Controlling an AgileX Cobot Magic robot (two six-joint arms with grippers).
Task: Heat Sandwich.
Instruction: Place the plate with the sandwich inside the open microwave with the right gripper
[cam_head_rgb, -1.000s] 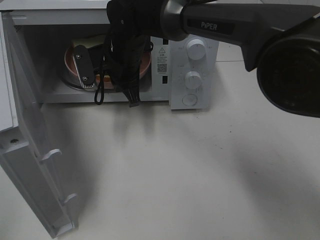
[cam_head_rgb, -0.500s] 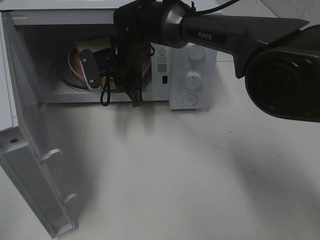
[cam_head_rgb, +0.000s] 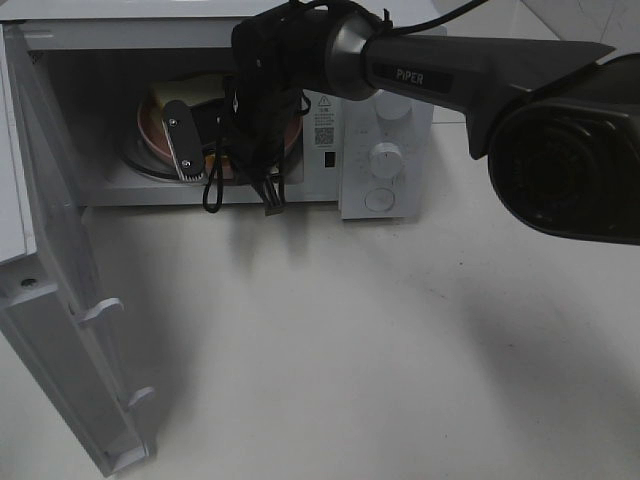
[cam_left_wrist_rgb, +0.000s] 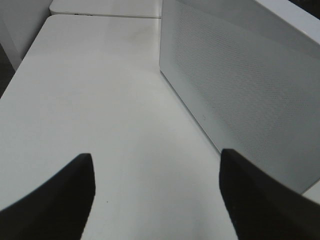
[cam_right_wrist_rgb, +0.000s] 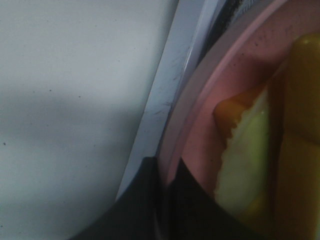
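The sandwich (cam_head_rgb: 176, 92), yellow-brown bread with a pale green-white filling, lies on a round pink plate (cam_head_rgb: 150, 135) inside the open microwave (cam_head_rgb: 330, 150). My right arm reaches into the cavity from the right. Its gripper (cam_head_rgb: 200, 145) is shut on the plate's near rim. The right wrist view shows the dark fingertips (cam_right_wrist_rgb: 162, 175) pinching the pink plate's rim (cam_right_wrist_rgb: 200, 115), with the sandwich (cam_right_wrist_rgb: 250, 150) just beyond. Whether the plate rests on the turntable I cannot tell. My left gripper (cam_left_wrist_rgb: 155, 195) is open over bare table beside the microwave's perforated side wall (cam_left_wrist_rgb: 240, 90).
The microwave door (cam_head_rgb: 60, 300) swings open toward the front left and stands over the table. The control panel with two knobs (cam_head_rgb: 385, 130) is to the right of the cavity. A black cable (cam_head_rgb: 210, 185) hangs from my right wrist at the cavity's mouth.
My right gripper and the plate have shifted slightly to the right inside the cavity, then held almost still. The grip is unchanged.
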